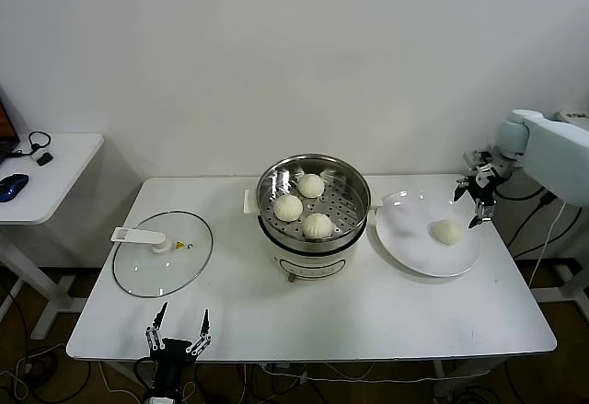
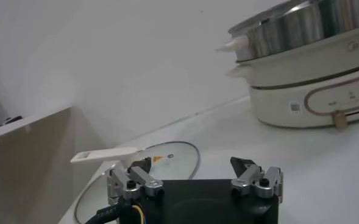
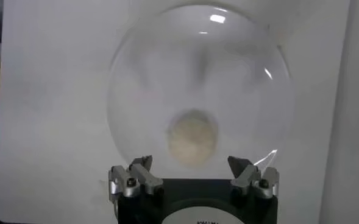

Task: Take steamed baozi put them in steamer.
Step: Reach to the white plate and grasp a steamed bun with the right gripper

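White tabletop (image 1: 386, 317) is carrying everything; we are hovering our right claw (image 1: 478, 203), spread wide and empty, above the last baozi (image 1: 446, 232) on the plate (image 1: 405, 238) near the right edge. Three baozi (image 1: 288, 208) are sitting in the steamer (image 1: 354, 186) at centre; its base lettering is unreadable. Our left claw (image 1: 178, 332) is waiting wide at the front edge.

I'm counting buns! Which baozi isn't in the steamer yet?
The lone baozi on the white plate, near the open right gripper. The other three sit inside the steamer.
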`<state>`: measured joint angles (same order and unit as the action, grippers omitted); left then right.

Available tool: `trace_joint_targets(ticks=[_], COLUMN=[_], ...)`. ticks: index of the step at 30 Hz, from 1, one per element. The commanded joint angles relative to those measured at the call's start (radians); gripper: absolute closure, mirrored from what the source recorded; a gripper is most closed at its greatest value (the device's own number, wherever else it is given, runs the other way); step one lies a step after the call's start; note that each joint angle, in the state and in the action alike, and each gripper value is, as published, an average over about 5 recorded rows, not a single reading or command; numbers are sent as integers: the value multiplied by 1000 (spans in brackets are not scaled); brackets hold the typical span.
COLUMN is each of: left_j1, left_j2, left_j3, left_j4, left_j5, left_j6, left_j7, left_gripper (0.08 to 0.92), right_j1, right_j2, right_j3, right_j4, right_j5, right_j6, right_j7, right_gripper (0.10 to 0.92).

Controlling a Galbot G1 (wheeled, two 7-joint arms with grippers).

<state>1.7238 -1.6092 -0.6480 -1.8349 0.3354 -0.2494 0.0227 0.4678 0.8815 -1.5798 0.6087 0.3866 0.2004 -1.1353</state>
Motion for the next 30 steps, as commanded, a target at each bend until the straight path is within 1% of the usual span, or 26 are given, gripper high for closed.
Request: trace_joint_targets(ticks=[1,10,30], left_j1=[2,-2,-10], left_j2=[-49,-49,-49], left_j3=[1,3,3], left_j4=[6,19,42], left_j5=[8,21,33], left_j6=[-6,-10,-22], left_j7=[-2,-4,-12], left_gripper=[177,177,177], right_j1=[-183,-244,-302], right_j2=[19,43,97], right_j3=[262,338,489], right_j4=[-152,-175,-309], right_j5=[-152,-181,-220], right_j6=[9,6,44], right_j7=[9,19,24], right_gripper=[203,203,203])
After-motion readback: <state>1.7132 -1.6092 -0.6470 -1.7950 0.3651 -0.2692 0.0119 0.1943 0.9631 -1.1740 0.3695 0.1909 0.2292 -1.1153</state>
